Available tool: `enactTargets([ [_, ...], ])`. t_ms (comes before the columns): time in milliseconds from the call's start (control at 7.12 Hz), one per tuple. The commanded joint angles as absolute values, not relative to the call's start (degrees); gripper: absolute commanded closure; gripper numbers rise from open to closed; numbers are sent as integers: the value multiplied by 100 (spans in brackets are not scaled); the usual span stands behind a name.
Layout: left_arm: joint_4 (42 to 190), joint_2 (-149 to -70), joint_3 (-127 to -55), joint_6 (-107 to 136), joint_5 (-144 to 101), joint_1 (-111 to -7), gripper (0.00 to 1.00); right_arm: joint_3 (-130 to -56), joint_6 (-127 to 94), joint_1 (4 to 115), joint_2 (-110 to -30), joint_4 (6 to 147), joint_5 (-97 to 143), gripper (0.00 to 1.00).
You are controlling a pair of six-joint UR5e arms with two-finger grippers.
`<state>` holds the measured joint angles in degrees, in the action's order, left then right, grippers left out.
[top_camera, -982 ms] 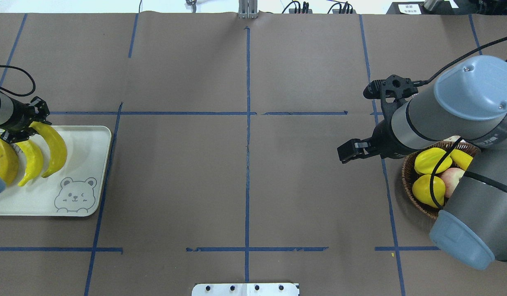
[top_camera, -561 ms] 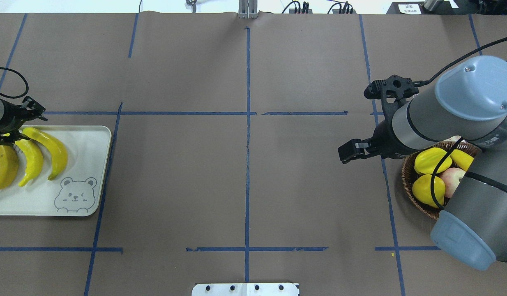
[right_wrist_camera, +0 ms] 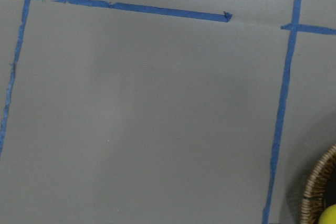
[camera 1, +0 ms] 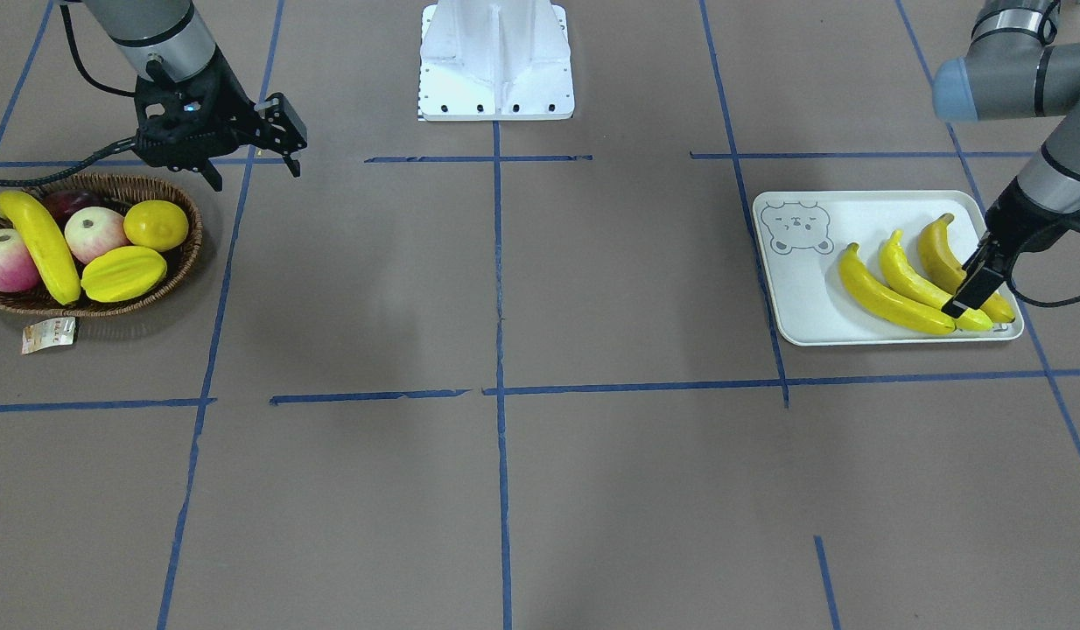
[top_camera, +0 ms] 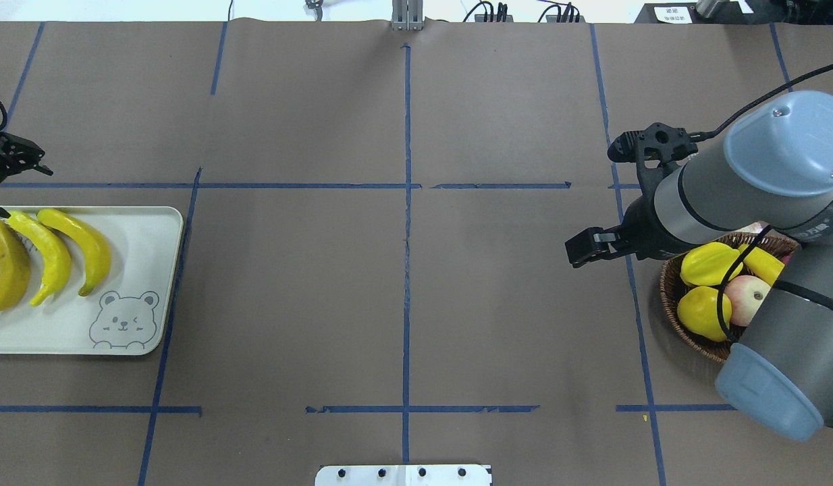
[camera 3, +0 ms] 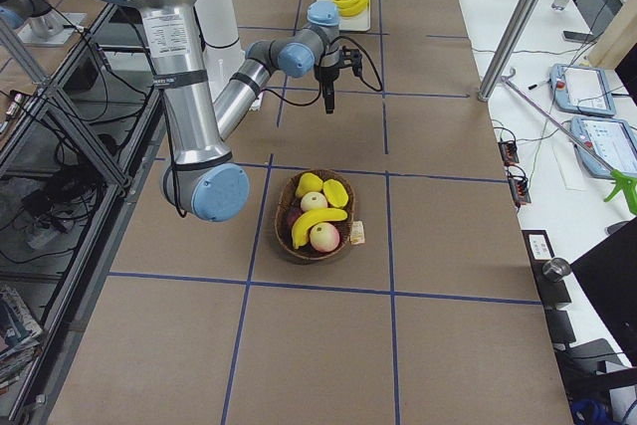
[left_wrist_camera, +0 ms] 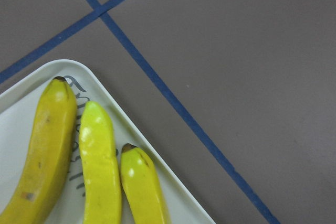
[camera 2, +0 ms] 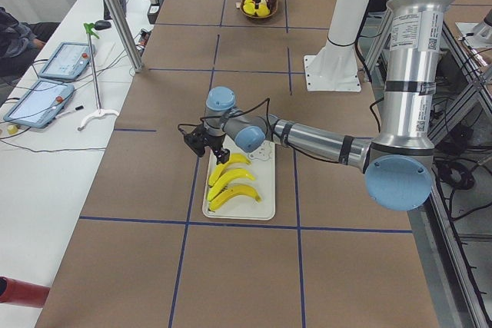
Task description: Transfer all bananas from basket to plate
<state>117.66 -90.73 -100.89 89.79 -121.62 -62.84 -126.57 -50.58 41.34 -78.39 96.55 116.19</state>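
Three bananas (camera 1: 890, 296) lie side by side on the plate (camera 1: 802, 315); they also show in the overhead view as bananas (top_camera: 48, 253) on the plate (top_camera: 140, 324). My left gripper (camera 1: 973, 284) hovers open and empty over their tips, at the plate's edge farthest from the robot. A fourth banana (camera 1: 41, 247) lies in the basket (camera 1: 186, 262) among other fruit. My right gripper (camera 1: 251, 166) hangs open and empty over the table just beside the basket, on its side toward the table's middle.
The basket also holds two apples (camera 1: 94, 232), a lemon (camera 1: 155, 225) and a starfruit (camera 1: 124, 273). A paper tag (camera 1: 50, 334) lies on the table by the basket. In the overhead view my right arm (top_camera: 767, 169) covers part of the basket (top_camera: 669, 304).
My left gripper let go of the third banana, which now rests on the plate, and drew back off the bananas. My right gripper shifted slightly toward the basket.
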Motion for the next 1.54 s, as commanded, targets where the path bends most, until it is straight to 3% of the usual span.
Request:
enactTargets([
  [0, 11515, -9088, -10816, 8334, -12217, -6023, 0, -12841, -4267, 4498, -8409, 9659, 11698, 0],
  [281, 10850, -9105, -11545, 7895, -12208, -5303, 0, -12937, -3039, 4841, -9092, 9572, 11690, 0],
  [842, 10670, -9475, -11698, 7831, -12164, -4685, 0, -13034, -1099, 5432, -10255, 9423, 11507, 1],
  [1263, 10670, -9475, -11716, 7831, -12173, -4623, 0, -12212, -1151, 5405, -11169, 7327, 11109, 1],
  [1404, 10670, -9475, -11716, 7831, -12182, -4623, 0, -12173, -1151, 5205, -11197, 7295, 11075, 1],
])
